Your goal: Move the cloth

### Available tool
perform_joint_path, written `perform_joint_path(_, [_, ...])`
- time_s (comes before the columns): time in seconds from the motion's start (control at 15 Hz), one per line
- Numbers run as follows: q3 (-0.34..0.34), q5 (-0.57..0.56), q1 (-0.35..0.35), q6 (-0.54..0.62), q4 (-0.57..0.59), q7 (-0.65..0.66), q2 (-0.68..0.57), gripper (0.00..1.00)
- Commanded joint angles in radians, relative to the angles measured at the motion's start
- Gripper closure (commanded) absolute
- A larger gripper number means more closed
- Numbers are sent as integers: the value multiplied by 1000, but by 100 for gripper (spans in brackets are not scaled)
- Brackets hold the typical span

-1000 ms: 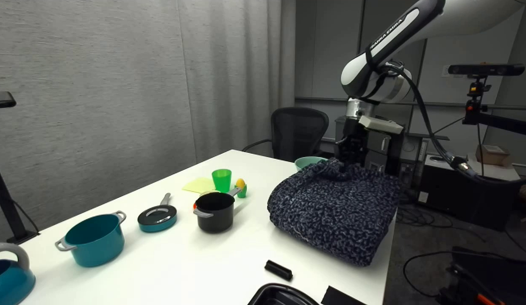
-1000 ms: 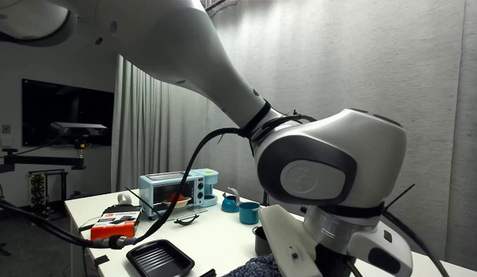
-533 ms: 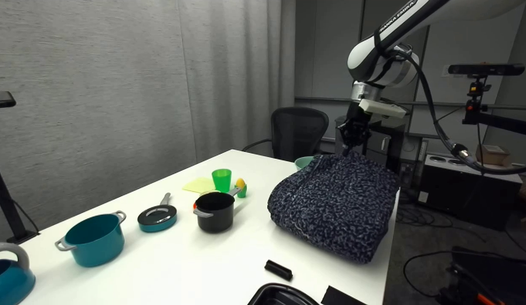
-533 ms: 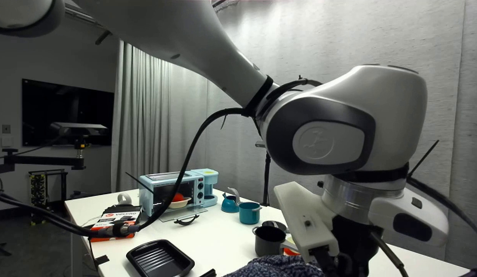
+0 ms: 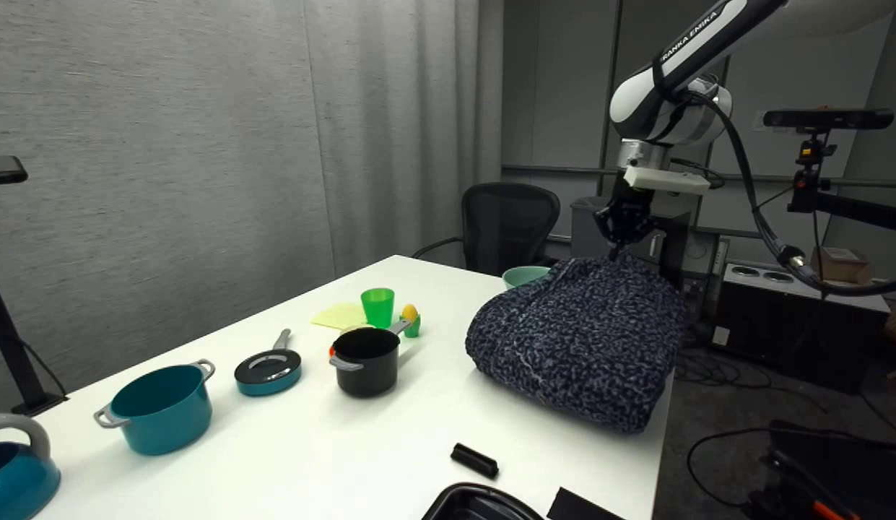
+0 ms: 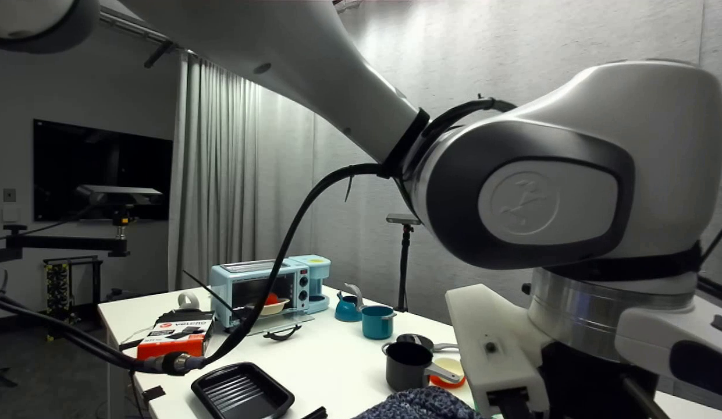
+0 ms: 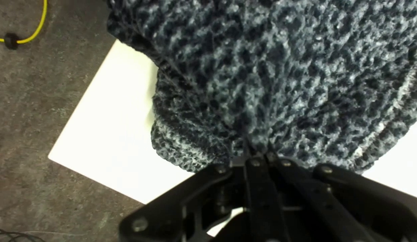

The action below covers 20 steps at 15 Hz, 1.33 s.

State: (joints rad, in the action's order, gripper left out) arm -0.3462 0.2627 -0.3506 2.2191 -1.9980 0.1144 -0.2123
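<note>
The cloth is a thick dark navy and grey knitted piece. In an exterior view the cloth [image 5: 577, 347] lies folded and bulky at the table's edge, its top pulled up into a peak. My gripper [image 5: 614, 253] is at that peak, pointing down. In the wrist view the cloth [image 7: 289, 77] fills most of the picture, and its folds gather toward my gripper [image 7: 259, 148]. The jaws are closed on a pinch of it; the fingertips are partly buried in the fabric. In an exterior view only the top of the cloth [image 6: 422, 404] shows, and the fingertips are below the frame.
A black pot [image 5: 367, 365], a green cup [image 5: 377, 307] and a mint bowl [image 5: 523, 276] stand near the cloth. A teal pot [image 5: 162, 408] and a lidded pan [image 5: 268, 372] are further off. A black tray [image 6: 242, 393] and a toaster oven [image 6: 262, 291] also stand on the table [image 5: 390, 448].
My gripper has risen and moved right in an exterior view, drawing the cloth up into a peak. The cloth's near corner has shifted up and slightly right in that view.
</note>
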Motion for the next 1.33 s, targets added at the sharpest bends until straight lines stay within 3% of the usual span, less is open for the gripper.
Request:
perform_joint_path(0.0, [-25,-44,-19,-7,19,81,-15,99])
perform_joint_path(0.27, [-26,-36,-28,-44,27,98,-40,99])
perform_joint_path(0.33, [-25,-49,-21,-47,23,113,-46,72])
perform_joint_path(0.47, [-14,-41,-15,-48,20,107,-50,64])
perform_joint_path(1.0, [30,-116,25,-49,28,44,-3,3])
perform_joint_path(1.27, [95,-111,64,-74,-9,-70,61,0])
